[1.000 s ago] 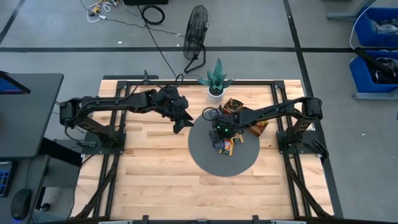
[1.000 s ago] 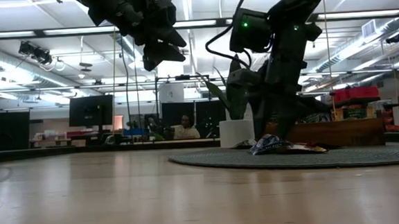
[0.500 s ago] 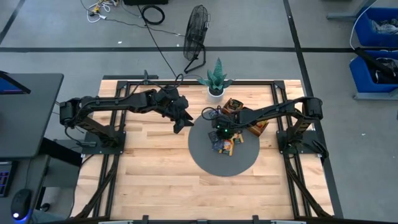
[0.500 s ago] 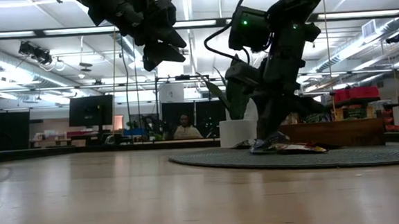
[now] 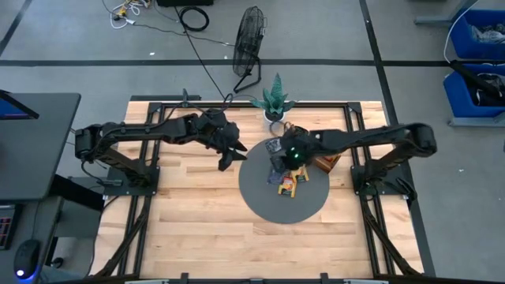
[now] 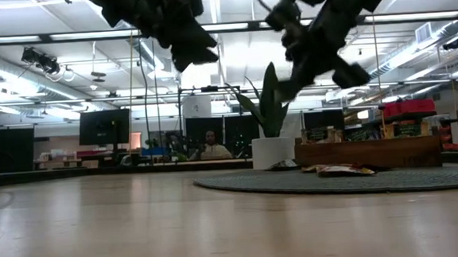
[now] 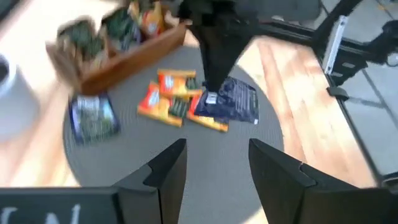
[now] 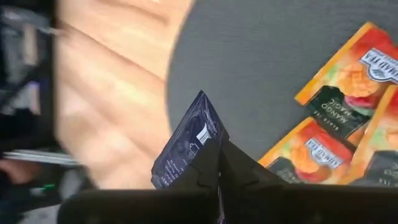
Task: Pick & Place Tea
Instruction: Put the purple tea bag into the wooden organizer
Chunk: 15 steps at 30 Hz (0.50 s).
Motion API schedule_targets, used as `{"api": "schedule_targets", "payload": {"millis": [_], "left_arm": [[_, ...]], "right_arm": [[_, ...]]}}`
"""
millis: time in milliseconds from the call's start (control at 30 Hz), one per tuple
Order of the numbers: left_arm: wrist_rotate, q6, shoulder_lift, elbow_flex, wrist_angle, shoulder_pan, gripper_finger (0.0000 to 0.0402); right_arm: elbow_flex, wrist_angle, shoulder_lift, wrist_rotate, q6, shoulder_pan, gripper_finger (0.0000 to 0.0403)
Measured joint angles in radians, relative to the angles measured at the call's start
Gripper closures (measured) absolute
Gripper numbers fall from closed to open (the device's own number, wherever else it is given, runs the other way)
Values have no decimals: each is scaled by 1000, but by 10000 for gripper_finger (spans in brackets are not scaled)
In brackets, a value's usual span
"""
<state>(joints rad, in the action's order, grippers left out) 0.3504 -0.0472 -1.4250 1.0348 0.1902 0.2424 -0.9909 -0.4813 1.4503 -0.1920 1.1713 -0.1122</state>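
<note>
A second ago my right tool [image 8: 219,163] stood open, low on the grey mat [image 5: 260,201]; now it is raised above it, pinched shut on a dark blue sachet [image 8: 186,142]. The orange sachets [image 5: 288,184] lie on the mat below, just beside the wooden tray [image 7: 118,59]. My left tool [image 7: 211,165] hangs open over the bench [image 5: 197,221], unmoved. A potted plant [image 5: 274,101] stands behind the tray.

Three orange-yellow square tea sachets [image 7: 176,99] lie on the one round grey mat [image 7: 186,162]. Two dark blue sachets [image 7: 231,102] show. One long brown wooden tray [image 7: 130,59] and one potted plant [image 5: 274,101] stand nearby.
</note>
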Motion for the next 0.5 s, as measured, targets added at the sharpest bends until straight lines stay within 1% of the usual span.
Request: {"api": "schedule_targets", "payload": {"millis": [133,267,367,500], "left_arm": [[1,182,1,0,-100,-39,225],[-20,410,2,0,-231,-85,225],[-60,528,3,0,-335,-97,225],[-73,667,3,0,-385,-95,225]], "right_arm": [[0,13,-76,-77,54,-56,403],[0,103,-122,-143,104,-98,403],[0,190,-134,-172,135,-120,403],[0,293,-137,-220,171,-144,403]]}}
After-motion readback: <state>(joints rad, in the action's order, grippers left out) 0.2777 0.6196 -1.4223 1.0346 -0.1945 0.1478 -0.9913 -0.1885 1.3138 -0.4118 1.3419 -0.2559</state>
